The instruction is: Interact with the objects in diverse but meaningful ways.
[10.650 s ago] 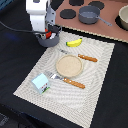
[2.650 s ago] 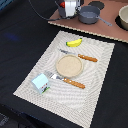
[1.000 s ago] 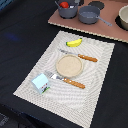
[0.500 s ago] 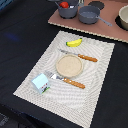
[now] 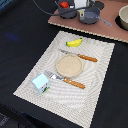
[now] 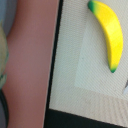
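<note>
Near the far edge of the striped placemat (image 5: pixel 95 80) lies the yellow banana (image 5: pixel 74 43); the wrist view shows the same banana (image 6: pixel 107 32) close up. A pale blue-white carton (image 5: pixel 40 83) stands at the mat's near corner on the exterior view's left. On the brown board (image 5: pixel 85 24) at the back, a red tomato (image 5: pixel 64 5) sits in a grey pot (image 5: pixel 66 11). My gripper (image 5: pixel 80 4) is a white shape at the frame's top edge, just beside that pot. Its fingers show just above the grey pan, but none show in the wrist view.
A darker grey pan (image 5: pixel 90 15) sits beside the pot on the board, and a bowl (image 5: pixel 123 17) is at the exterior view's right. On the mat lie a round wooden plate (image 5: pixel 68 65), a knife (image 5: pixel 80 56) and a fork (image 5: pixel 67 81). The board's edge (image 6: pixel 32 60) shows in the wrist view.
Over ten seconds the pot with the tomato went from beside the mat's far corner up onto the board. In the last second my gripper visibly moved.
</note>
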Robot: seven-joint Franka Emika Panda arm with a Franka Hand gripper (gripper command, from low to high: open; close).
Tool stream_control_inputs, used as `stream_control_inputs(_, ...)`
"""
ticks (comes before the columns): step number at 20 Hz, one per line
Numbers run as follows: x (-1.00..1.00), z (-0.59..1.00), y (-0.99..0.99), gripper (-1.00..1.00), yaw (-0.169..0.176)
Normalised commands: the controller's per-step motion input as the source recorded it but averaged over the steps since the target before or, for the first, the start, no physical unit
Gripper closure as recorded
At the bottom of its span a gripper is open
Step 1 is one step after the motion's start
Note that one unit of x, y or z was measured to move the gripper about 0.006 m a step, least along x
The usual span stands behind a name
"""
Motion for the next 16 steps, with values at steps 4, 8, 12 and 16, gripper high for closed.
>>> stream_control_inputs(4,0.61,0.01,-0.57,-1.0,0.001)
stream_control_inputs(8,0.31,-0.06,-0.28,-1.0,0.011)
stream_control_inputs(12,0.04,-0.08,-0.02,-1.0,0.035)
stream_control_inputs(16,0.02,-0.21,-0.01,-1.0,0.039)
